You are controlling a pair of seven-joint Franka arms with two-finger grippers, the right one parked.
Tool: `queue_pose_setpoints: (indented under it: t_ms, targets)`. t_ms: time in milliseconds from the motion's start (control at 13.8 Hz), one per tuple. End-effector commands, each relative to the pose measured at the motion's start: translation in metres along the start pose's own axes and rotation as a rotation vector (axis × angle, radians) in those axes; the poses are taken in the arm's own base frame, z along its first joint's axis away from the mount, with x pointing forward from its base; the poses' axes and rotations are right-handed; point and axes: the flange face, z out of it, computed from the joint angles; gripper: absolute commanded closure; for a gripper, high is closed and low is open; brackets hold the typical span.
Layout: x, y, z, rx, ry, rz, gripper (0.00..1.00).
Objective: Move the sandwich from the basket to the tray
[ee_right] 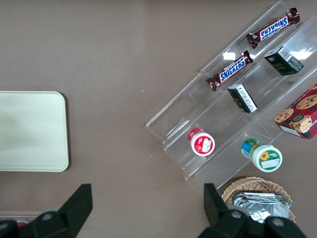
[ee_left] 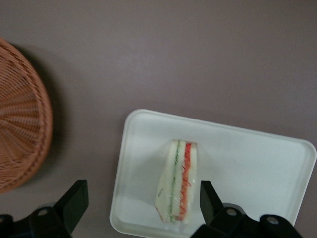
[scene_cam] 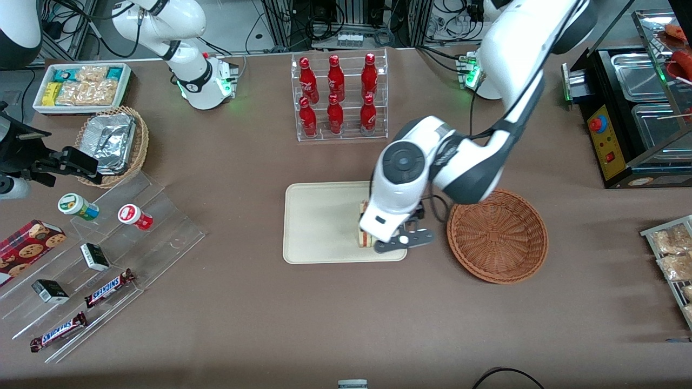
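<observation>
- Front view: I am watching the left arm's gripper (scene_cam: 390, 237) hanging over the tray (scene_cam: 319, 224), at the tray end nearest the basket (scene_cam: 498, 235). The wrist housing is covering most of what lies under it, but I am making out the sandwich (scene_cam: 365, 236) as a striped sliver on the tray surface. The basket, just beside the tray toward the working arm's end of the table, is showing nothing inside. The rack of red bottles (scene_cam: 339, 95) is standing farther from the front camera than the tray, well apart from it.
- Left wrist view: I am seeing the sandwich (ee_left: 179, 182) standing on its edge in the tray (ee_left: 257, 163), close to the tray rim that faces the basket (ee_left: 20, 129). The gripper (ee_left: 141, 201) is hovering above it with its fingers (ee_left: 75, 201) spread wide apart and gripping nothing; one finger is lined up just beside the sandwich, the other over the table outside the tray.
- Right wrist view: I am getting only one end of the tray (ee_right: 32, 131), bare there, with the clear stepped display (ee_right: 233, 99) of snacks well apart from it.
- My reading: the placing looks done and I am at the release-and-retreat step. The next move calls for drawing the arm back away from the tray, as the gripper is already well clear above the wrapped wedge.
</observation>
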Motion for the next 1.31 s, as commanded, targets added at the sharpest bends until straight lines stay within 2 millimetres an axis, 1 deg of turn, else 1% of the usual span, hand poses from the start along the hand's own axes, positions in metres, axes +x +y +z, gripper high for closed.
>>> queue_pose_setpoints:
  t_ms: [0,73,290,363,435,508,653,725,870,943,1016,1088,1161,1233]
  targets:
    - [0.023,-0.044,-0.042,0.011,0.027,-0.015,0.01]
    - [0.029,-0.057,-0.050,0.016,0.028,-0.016,0.01]
    - [0.052,-0.103,-0.078,0.005,0.015,-0.007,0.01]
    - [0.060,-0.118,-0.082,0.008,0.008,-0.015,0.01]
    - [0.068,-0.136,-0.091,0.013,0.013,-0.020,0.01]
    - [0.072,-0.149,-0.099,0.016,0.015,-0.017,0.01]
    - [0.086,-0.186,-0.113,0.030,0.013,-0.020,0.01]
    - [0.088,-0.200,-0.119,0.035,-0.002,0.009,0.01]
    - [0.085,-0.223,-0.136,0.064,-0.021,0.082,0.01]
    - [0.081,-0.228,-0.145,0.083,-0.020,0.104,0.01]
    - [0.079,-0.235,-0.154,0.096,-0.014,0.106,0.01]
    - [0.079,-0.247,-0.163,0.113,-0.009,0.087,0.01]
    - [0.074,-0.253,-0.174,0.130,-0.005,0.081,0.01]
    - [0.072,-0.262,-0.180,0.146,-0.008,0.069,0.01]
